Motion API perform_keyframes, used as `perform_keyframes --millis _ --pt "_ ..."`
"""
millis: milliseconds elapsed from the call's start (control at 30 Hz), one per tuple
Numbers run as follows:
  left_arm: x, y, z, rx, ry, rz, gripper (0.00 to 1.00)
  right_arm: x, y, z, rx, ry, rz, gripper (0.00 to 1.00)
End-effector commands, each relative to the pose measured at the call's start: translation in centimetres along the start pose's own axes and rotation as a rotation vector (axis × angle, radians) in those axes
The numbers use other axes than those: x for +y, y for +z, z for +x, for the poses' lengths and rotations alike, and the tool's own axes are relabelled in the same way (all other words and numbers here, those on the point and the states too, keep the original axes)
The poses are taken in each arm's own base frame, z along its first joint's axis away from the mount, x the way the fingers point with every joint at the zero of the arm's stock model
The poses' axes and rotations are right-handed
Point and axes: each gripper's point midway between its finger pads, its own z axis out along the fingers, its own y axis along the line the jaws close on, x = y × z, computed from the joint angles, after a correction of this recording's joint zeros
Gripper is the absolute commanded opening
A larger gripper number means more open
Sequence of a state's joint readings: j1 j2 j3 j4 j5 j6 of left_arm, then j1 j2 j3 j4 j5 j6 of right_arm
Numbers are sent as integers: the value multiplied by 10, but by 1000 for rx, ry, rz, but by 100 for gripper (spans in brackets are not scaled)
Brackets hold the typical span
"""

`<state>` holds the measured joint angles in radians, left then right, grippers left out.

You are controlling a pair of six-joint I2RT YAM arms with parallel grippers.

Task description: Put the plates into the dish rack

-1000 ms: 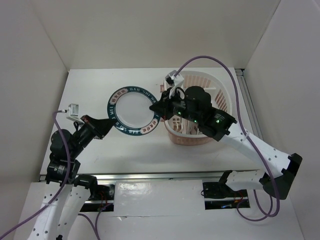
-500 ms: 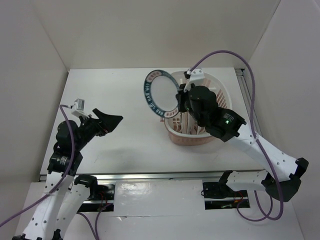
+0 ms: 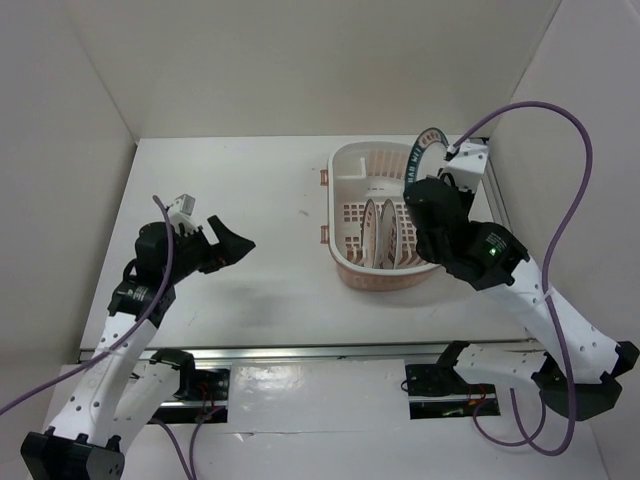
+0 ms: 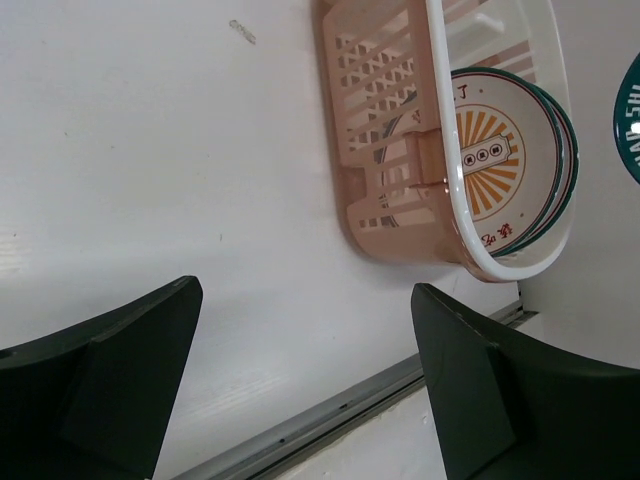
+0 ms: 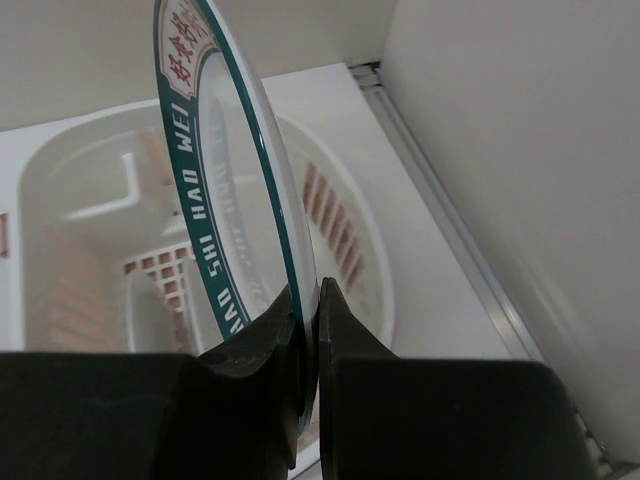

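The dish rack [image 3: 347, 272] is a pale pink basket at the table's right. Two plates stand on edge inside it: an orange sunburst plate [image 4: 492, 158] and another [image 3: 372, 236] close beside it. My right gripper [image 5: 310, 300] is shut on the rim of the third plate [image 5: 215, 180], white with a dark blue-green lettered rim. It holds that plate [image 3: 419, 150] upright and edge-on above the rack's far right part. My left gripper [image 4: 305, 290] hangs open and empty over bare table to the left of the rack [image 4: 395, 215].
White walls enclose the table on the left, back and right; the right wall is near the rack. A metal rail [image 4: 330, 415] runs along the table's near edge. A purple cable [image 3: 540, 110] arches over the right arm.
The left gripper let go of the lettered plate, opened and moved down. The right arm carried the plate from mid-table to above the rack, turning it edge-on.
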<state>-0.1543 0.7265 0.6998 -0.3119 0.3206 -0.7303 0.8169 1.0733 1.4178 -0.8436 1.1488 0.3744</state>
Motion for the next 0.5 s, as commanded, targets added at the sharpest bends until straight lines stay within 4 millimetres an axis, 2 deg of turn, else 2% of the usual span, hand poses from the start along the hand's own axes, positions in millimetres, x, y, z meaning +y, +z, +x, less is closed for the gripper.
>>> perform_keyframes --millis 0,33,167,333,467 --pt "-9 1 0 6 51 55 100 -38 1 -7 -42 55 152 0" --pt "-8 2 1 6 51 55 100 -43 5 -4 -37 49 176 0" --pt "-8 2 1 7 51 56 100 -41 15 18 14 -9 182 0" --pt "-6 0 0 0 60 48 100 -26 26 58 78 -60 144 0" --pt "-6 0 1 0 60 48 100 -20 31 77 108 -68 127 0"
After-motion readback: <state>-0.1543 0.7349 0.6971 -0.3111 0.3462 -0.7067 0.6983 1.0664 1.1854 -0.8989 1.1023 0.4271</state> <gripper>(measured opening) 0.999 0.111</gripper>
